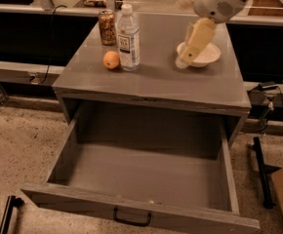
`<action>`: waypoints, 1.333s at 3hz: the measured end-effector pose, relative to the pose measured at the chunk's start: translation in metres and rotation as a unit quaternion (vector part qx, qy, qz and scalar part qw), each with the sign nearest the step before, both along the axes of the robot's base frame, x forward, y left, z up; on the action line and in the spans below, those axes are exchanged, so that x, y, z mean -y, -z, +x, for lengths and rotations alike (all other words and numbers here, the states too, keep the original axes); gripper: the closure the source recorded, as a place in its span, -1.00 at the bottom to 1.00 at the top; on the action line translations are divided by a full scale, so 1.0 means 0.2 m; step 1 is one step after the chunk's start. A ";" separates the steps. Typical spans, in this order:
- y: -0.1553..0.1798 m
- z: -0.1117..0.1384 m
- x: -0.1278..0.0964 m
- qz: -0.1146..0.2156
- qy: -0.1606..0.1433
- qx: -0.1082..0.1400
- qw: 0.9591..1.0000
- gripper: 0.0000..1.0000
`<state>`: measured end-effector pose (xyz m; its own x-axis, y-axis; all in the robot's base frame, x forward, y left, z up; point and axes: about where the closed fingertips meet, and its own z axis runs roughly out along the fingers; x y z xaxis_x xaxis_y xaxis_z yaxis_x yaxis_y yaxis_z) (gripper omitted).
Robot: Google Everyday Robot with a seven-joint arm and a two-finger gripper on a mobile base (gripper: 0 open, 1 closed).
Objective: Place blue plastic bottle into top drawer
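The bottle (128, 38) stands upright on the far left part of the cabinet top (171, 84), cap on, with nothing gripping it. The can (107, 27) stands just behind it to the left. The orange (111, 60) lies just beside its base on the left, so that side is crowded. Below, the drawer (146, 177) is pulled wide open toward the near side, and nothing shows inside it.

The bottle looks tall, light and narrow-footed. A sideways brush from the arm would probably tip it onto the can, or send the orange rolling off the near edge. A grip taken too high or off centre could let the ribbed plastic twist or slip. The right side of the bottle is the open one, and coming in from the left would likely strike the can. A low sweep leftward could also catch the bowl (211, 56).

The gripper (182, 62) hangs over the right part of the top, well apart from the bottle. It points down and left across the bowl's left rim, and I cannot tell whether it touches the rim. Nothing shows in its grasp. It is open.
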<state>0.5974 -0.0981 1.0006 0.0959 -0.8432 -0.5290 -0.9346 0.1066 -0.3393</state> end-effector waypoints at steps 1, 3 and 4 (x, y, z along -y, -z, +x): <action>0.02 0.25 -0.13 0.078 0.003 0.009 0.997 -1.00; 0.08 0.58 -0.32 0.246 0.029 0.009 0.969 -1.00; 0.09 0.64 -0.43 0.298 0.023 -0.005 0.954 -1.00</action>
<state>0.7251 -0.0129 0.9828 0.0580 -0.3950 -0.9168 -0.9274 0.3187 -0.1960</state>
